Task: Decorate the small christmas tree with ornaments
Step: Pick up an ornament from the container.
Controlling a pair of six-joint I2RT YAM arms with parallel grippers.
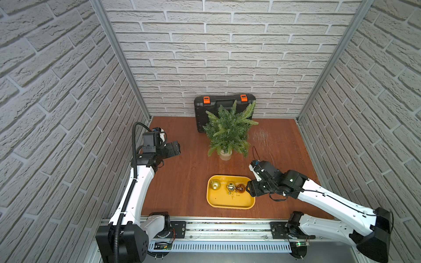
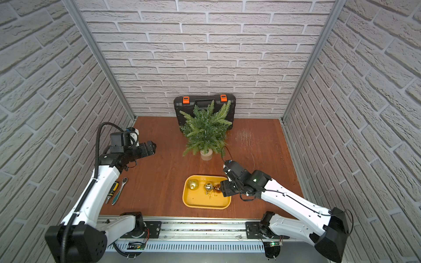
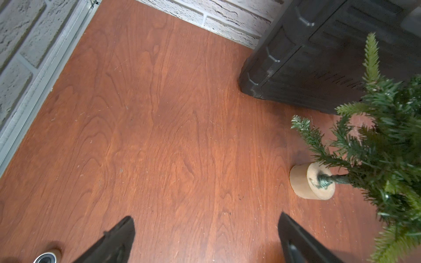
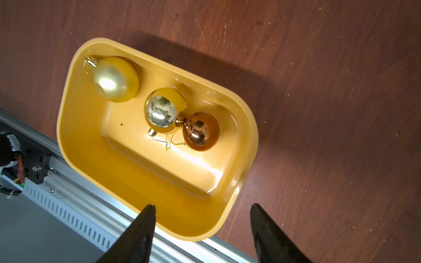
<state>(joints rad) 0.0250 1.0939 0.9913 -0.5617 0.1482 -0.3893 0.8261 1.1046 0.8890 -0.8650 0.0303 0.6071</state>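
Right pincer: parted, empty, the nearer arm.
Copper ornament: found just ahead, inside yellow tray.
Left pincer: spread wide, empty.

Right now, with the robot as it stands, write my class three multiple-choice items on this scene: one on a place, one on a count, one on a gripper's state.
1. Where are the ornaments relative to the small christmas tree?
A. hung on its branches
B. in the yellow tray on the robot's side of it
C. behind it, by the wall

2. How many ornaments are there?
A. two
B. three
C. four

3. What is the right gripper doing?
A. clamping an ornament
B. shut and empty
C. open, holding nothing

Key:
1 B, all of them lie within the tray's walls.
2 B, there is one gold, one mirror-like and one copper.
3 C, its fingers stand apart over the tray's edge with nothing between them.
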